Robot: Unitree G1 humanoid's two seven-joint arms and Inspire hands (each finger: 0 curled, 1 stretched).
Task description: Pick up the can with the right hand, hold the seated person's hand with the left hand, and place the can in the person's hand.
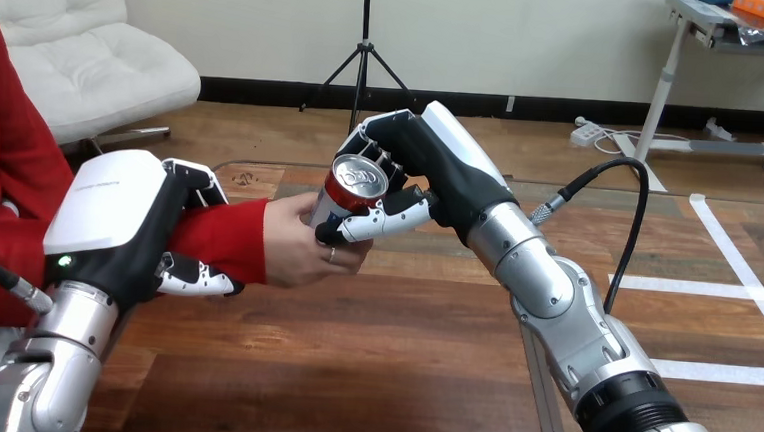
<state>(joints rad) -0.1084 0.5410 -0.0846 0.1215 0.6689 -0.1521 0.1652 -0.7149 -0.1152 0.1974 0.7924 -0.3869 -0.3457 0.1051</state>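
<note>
Right robot hand (431, 164) grips the can (352, 189) in the person's hand (296, 251); left robot hand (127, 225) clasps the person's wrist (228, 237).

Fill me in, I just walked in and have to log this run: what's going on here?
The robot's right hand is curled round a red can and holds it tilted against the person's hand, which touches the can's lower part. The robot's left hand is closed round the person's forearm, in the red sleeve, just behind the wrist and above the wooden table. The can is at the person's hand, but the right hand has not yet released it.
</note>
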